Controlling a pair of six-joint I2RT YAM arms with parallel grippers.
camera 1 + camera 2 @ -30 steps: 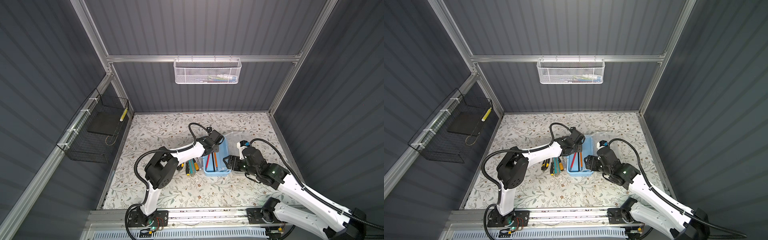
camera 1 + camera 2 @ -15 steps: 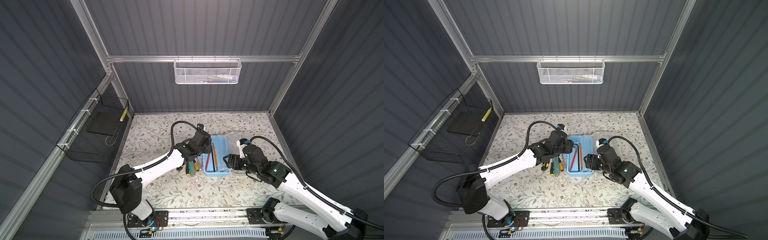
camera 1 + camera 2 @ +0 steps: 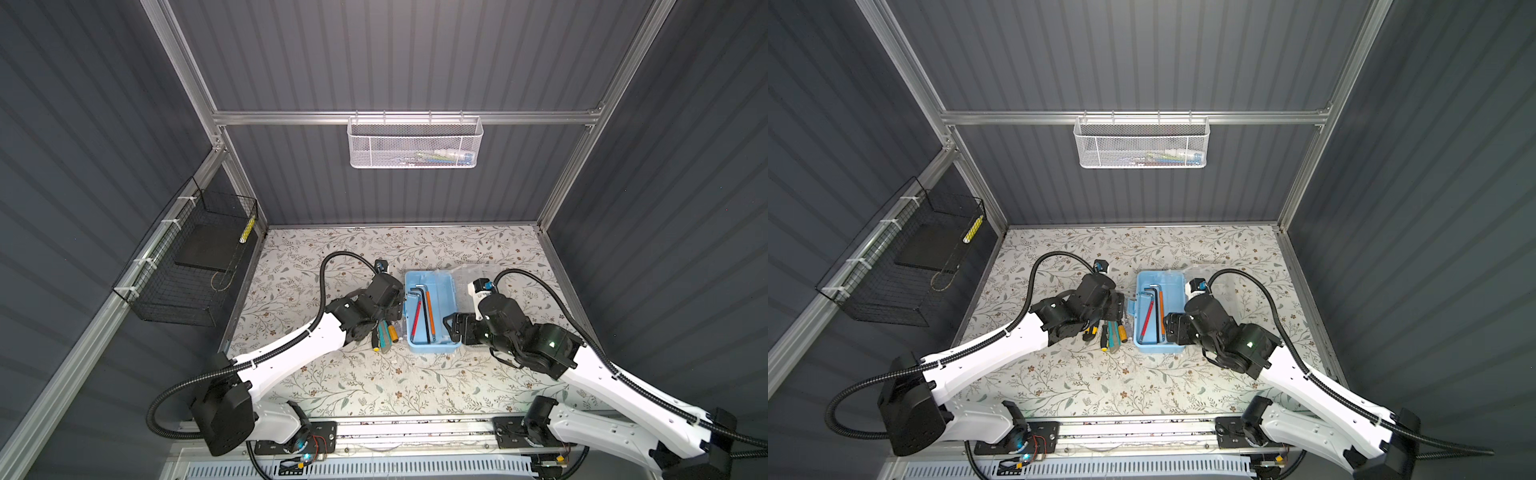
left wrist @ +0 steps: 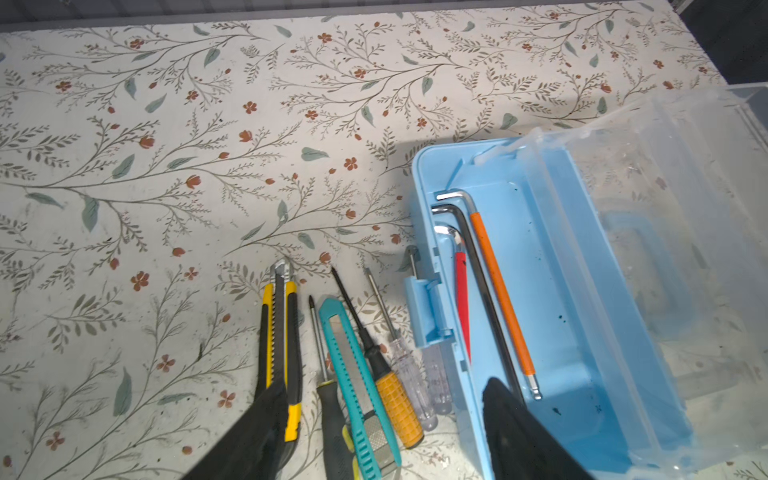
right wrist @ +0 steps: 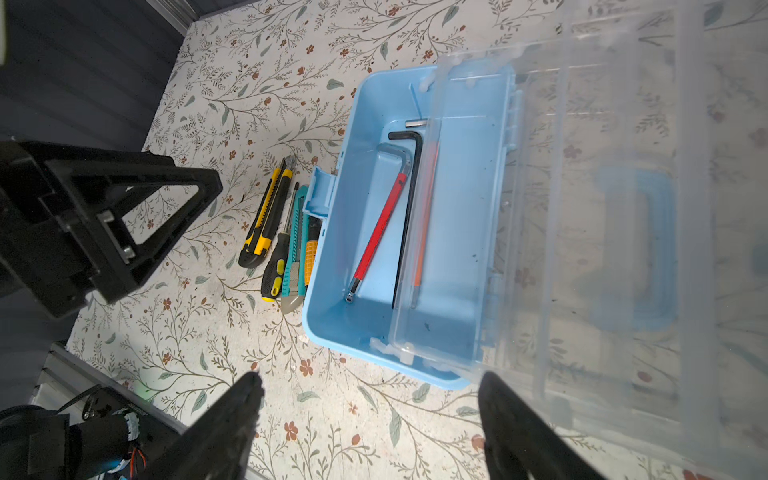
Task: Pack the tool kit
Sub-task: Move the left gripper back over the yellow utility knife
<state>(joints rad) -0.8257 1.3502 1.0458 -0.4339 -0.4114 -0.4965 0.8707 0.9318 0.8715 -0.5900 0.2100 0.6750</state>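
Tool kit box [image 3: 444, 307] light-blue, clear lid [image 5: 582, 124] open, hex keys [image 3: 426, 316] inside; left gripper [image 4: 386, 386], right gripper [image 5: 370, 377] jaws wide.

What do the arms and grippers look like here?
The left arm and right arm have white link shells, black joint housings and a black ribbed cable hose to each wrist. The left gripper and right gripper are black with tapered fingers.

mesh basket [image 3: 374, 145] contents: too small to tell | orange hex key [image 5: 424, 232]: blurred behind clear lid [image 5: 602, 124] in right wrist view only
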